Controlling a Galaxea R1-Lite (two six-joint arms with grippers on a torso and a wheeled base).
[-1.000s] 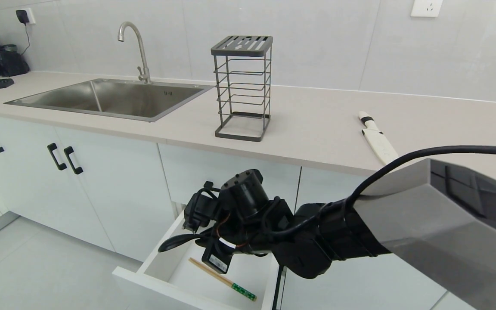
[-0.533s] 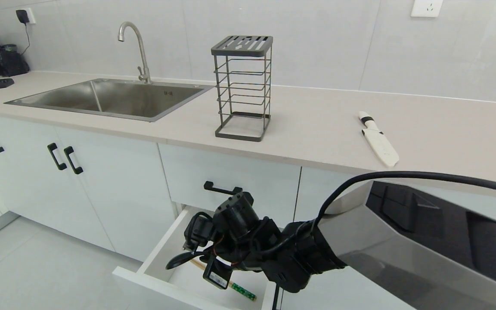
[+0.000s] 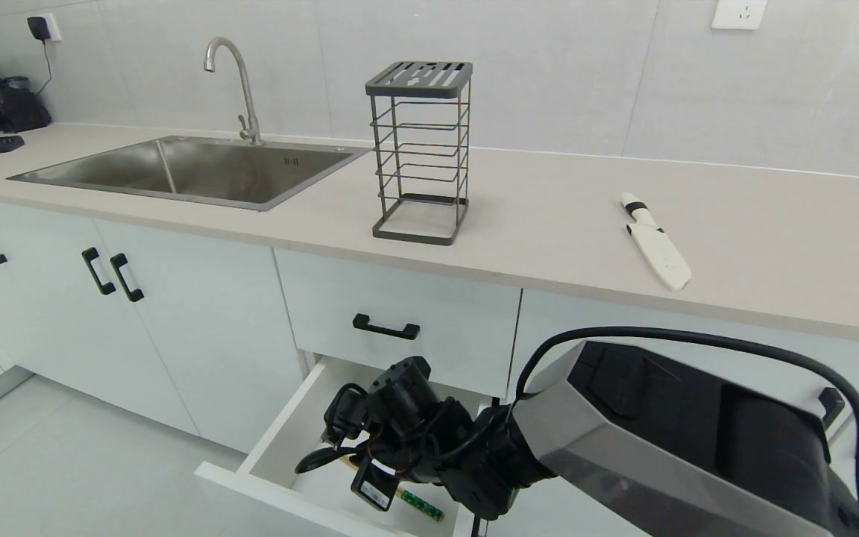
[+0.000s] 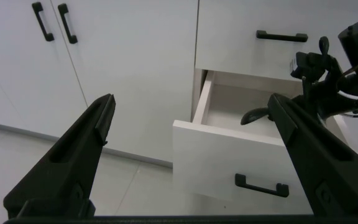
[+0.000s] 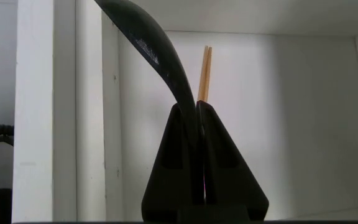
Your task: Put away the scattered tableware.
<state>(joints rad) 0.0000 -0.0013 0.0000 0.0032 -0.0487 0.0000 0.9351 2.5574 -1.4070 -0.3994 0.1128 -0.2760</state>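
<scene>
**Black spoon held over the open drawer**

The black spoon (image 3: 318,459) is a dark, glossy utensil with a rounded bowl and a curved handle. The right gripper (image 3: 347,455) is clenched on that handle. In the right wrist view its two black fingers press together around the handle, and the spoon (image 5: 151,46) arcs away from them. The spoon hangs just above the inside of a white drawer (image 3: 280,425), which stands pulled out from the cabinets below the counter (image 3: 549,216). Its bowl points toward the drawer's left wall.

Inside the drawer lies a pair of pale wooden chopsticks (image 3: 411,501) with green ends, resting flat on the white floor of the drawer. In the right wrist view the chopsticks (image 5: 204,71) lie side by side just beyond the gripper's fingertips.

On the counter stands a tall dark wire rack (image 3: 420,153) with a slotted top. To its right, well apart, lies a white knife (image 3: 653,240). A steel sink (image 3: 191,170) is set into the counter on the left.

The left gripper (image 4: 191,106) is released, its jaws spread wide with nothing between them, facing the drawer front.
</scene>
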